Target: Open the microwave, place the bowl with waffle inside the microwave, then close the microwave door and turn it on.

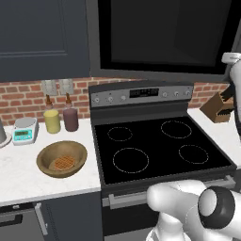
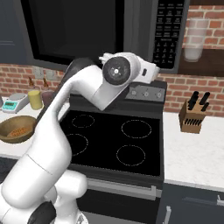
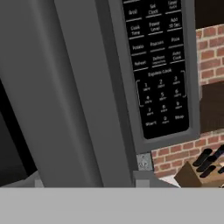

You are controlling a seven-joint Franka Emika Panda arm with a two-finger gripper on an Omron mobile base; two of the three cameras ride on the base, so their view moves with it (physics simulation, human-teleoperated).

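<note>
The microwave (image 1: 160, 70) hangs over the stove with its door (image 2: 70, 30) slightly open, black window facing out. My gripper (image 2: 153, 72) is up at the lower end of the long grey door handle (image 2: 136, 26), just left of the button panel (image 2: 168, 33). Its fingers are hidden behind the hand, so I cannot tell whether they hold the bar. In the hand view the handle (image 3: 83, 96) stands very close on the left and the button panel (image 3: 159, 65) on the right. The wooden bowl (image 1: 44, 164) rests on the left counter with the waffle (image 1: 64, 163) inside; the bowl (image 2: 13, 127) is also at the left edge.
The black stove (image 1: 155, 146) lies below the microwave. A scale (image 1: 25, 131) and two bottles (image 1: 61, 118) stand behind the bowl. A knife block (image 2: 192, 116) sits on the right counter. A dark blue cabinet (image 1: 42, 37) hangs at the upper left.
</note>
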